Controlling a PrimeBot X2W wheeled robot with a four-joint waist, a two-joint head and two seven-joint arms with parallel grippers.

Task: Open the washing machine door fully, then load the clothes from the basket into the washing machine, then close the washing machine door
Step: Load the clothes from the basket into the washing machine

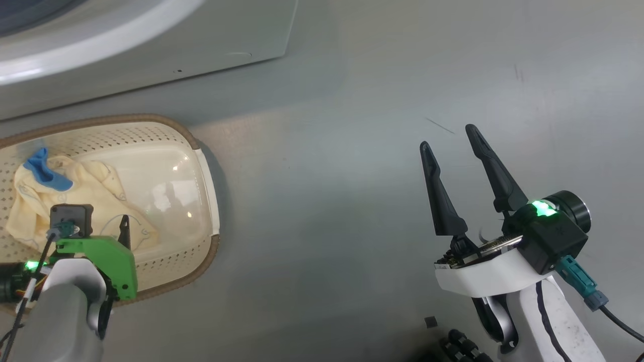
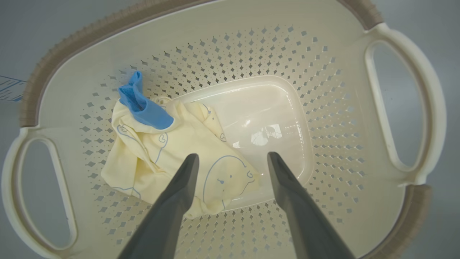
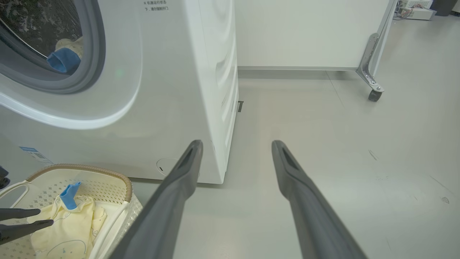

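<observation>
A: Where are the clothes?

B: Look in the basket (image 2: 251, 46). One piece of the clothes (image 2: 161, 144) lies on the basket's bottom, at the end nearer the small blue label (image 2: 9, 88). It is pale yellow with drawn faces. Its blue cuff (image 2: 143, 106) pokes up by the basket's wall.

A: Is that all of them?

B: No. You can see a second piece (image 3: 66, 59) higher than the basket, inside the washing machine (image 3: 172, 90) — it sits just behind the grey rubber ring (image 3: 97, 46), with its blue cuff to the front. The round mouth there is uncovered.

A: Where is the washing machine?

B: Right behind the basket, very near its brown rim.

A: What about my left gripper?

B: Your left gripper (image 2: 233, 155) hangs over the basket and points down at the yellow piece. Its jaws are wide apart, one on each side of a drawn face. I cannot tell if the tips touch the cloth.

A: And my right one?

B: Your right gripper (image 1: 448, 137) is well away from the basket, out past its white handle (image 1: 209, 191), over the grey floor (image 1: 327, 201). Its jaws are wide apart too — they hold nothing.
</observation>
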